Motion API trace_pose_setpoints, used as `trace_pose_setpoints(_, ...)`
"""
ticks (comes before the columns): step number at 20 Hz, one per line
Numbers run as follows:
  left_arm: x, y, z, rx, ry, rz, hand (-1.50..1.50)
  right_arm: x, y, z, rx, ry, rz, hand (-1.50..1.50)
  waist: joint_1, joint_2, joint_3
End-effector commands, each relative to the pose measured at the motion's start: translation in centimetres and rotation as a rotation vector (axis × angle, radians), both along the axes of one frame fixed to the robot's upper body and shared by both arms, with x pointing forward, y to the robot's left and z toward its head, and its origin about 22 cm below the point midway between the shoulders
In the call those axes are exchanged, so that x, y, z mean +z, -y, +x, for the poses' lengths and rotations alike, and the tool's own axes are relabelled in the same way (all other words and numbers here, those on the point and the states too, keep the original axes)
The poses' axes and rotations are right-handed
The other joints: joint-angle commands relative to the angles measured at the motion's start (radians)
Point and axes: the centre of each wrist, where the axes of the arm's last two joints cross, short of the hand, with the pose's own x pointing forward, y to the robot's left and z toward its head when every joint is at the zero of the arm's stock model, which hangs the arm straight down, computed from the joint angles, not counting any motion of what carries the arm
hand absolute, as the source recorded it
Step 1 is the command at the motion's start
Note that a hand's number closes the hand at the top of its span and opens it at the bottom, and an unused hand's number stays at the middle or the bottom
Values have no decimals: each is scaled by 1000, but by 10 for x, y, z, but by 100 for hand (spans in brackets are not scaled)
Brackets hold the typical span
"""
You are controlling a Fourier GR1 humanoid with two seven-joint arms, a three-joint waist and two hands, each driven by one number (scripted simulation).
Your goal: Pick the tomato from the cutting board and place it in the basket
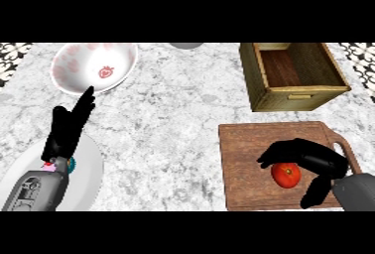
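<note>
Head view: the tomato [286,176] is seen on the cutting board [245,163], not yet enclosed by the curled fingers of the right hand [311,156]; the basket [296,94] is set just beyond the board's far edge.

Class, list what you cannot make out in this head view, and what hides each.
All head view.
Tomato: far side hidden by the right hand's curled fingers.
Grey round thing at the top edge: cut off, unidentifiable.
White plate: partly covered by the left hand and forearm, cut off below.
</note>
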Motion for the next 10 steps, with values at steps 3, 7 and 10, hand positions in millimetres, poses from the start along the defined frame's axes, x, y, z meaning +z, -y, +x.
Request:
trace_pose_setpoints(3,-5,-9,-4,3,-2,-3,0,-7,1,2,64,116,16,150,2,3,6)
trace_pose_setpoints(7,-9,-1,-2,10,-10,-3,0,-8,2,-1,62,187,27,150,-1,3,6)
trace_pose_setpoints(10,3,3,3,-11,-16,-11,0,26,-63,40,-215,197,-153,150,20,2,1)
